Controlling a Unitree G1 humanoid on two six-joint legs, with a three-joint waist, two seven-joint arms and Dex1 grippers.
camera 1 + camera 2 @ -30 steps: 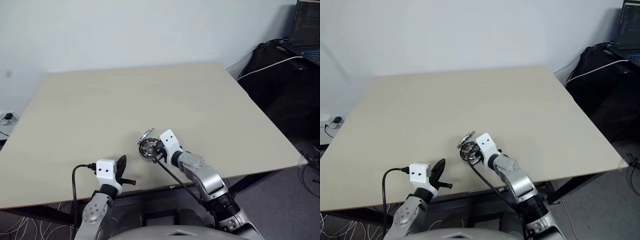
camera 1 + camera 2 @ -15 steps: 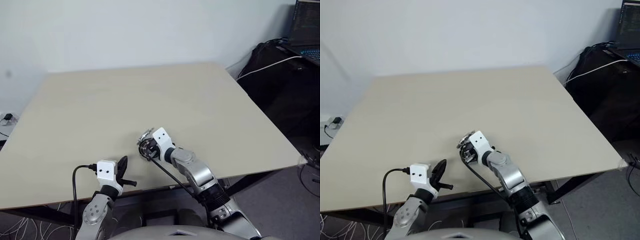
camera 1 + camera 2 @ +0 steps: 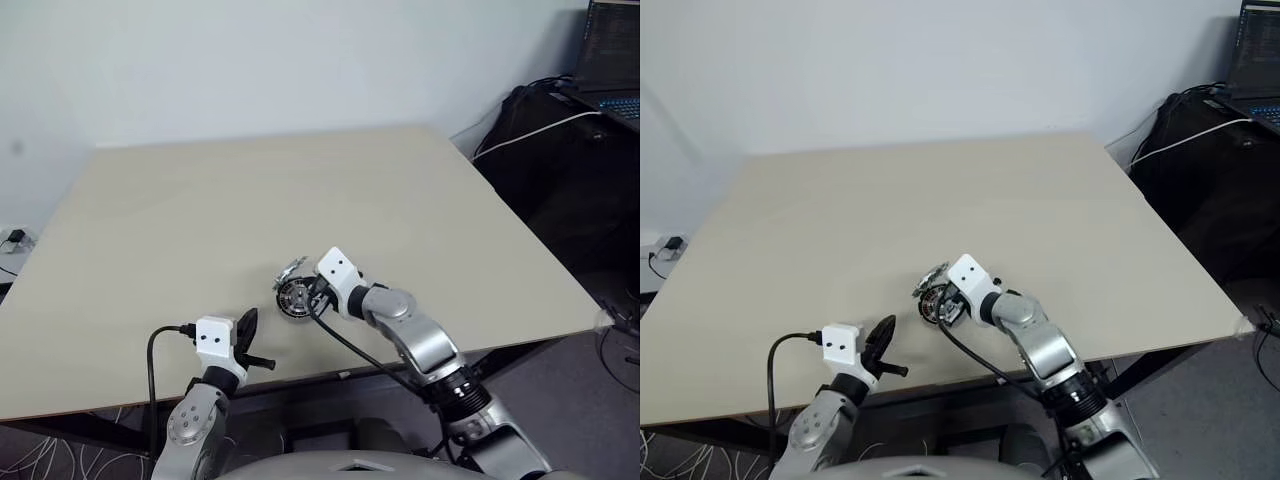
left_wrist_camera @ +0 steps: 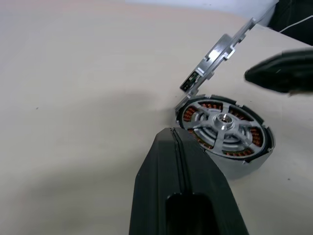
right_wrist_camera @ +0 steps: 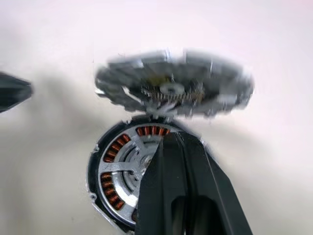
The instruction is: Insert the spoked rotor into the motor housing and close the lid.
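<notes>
The motor housing [image 4: 246,164] lies near the table's front edge, copper windings showing around its inside. The silvery spoked rotor [image 4: 222,122] sits inside it, hub up. The lid [image 4: 215,61] stands raised on its hinge at the housing's far side, not lying on it. My right gripper [image 5: 171,142] is shut with nothing in it, its tips hovering over the housing's right side, below the raised lid [image 5: 173,90]. My left gripper [image 4: 175,134] is shut and empty, a short way to the left of the housing [image 3: 294,297] and apart from it.
The light wooden table [image 3: 300,180] stretches wide behind the housing. Its front edge runs a little nearer me than my left gripper [image 3: 247,328]. Off the table at the far right are a black bag [image 3: 560,130], a white cable [image 3: 545,130] and a laptop [image 3: 612,60].
My right hand has lifted a little and rolled over the housing, shifting slightly to the right. The lid stays raised. The left gripper has not moved.
</notes>
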